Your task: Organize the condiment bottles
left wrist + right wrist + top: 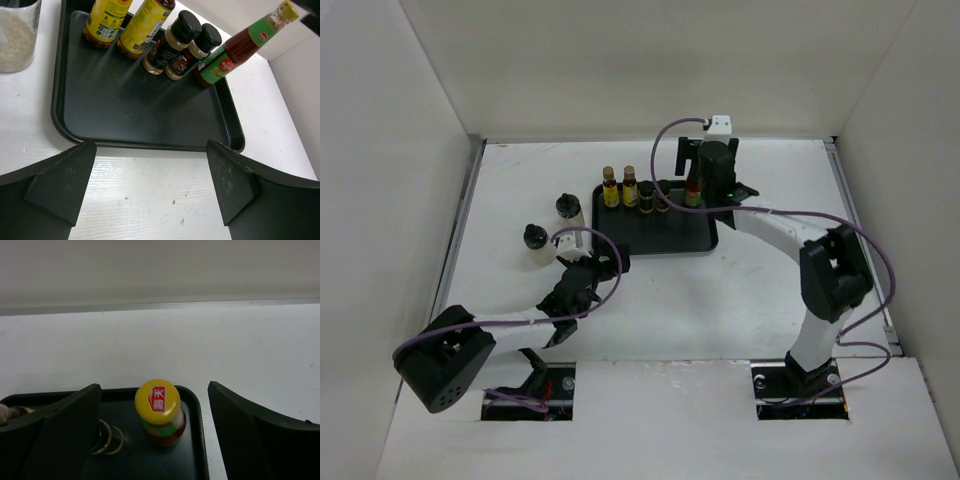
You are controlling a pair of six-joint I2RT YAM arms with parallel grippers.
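Note:
On the black tray (665, 235) stand two yellow-labelled bottles (620, 188), two dark black-capped bottles (654, 197) and the red bottle (692, 192) in a row along the far edge. Two cream jars (569, 210) (538, 245) stand on the table left of the tray. My right gripper (705, 192) is open, its jaws on either side of the red bottle's yellow cap (157, 399) without touching it. My left gripper (607, 262) is open and empty over the table at the tray's near left corner. The left wrist view shows the row (172, 42) and one cream jar (17, 35).
White walls enclose the table on the left, back and right. The tray's rim (150, 146) lies just beyond my left fingers (65, 180). The right arm reaches over the table's right side to the tray's far right corner (192, 395).

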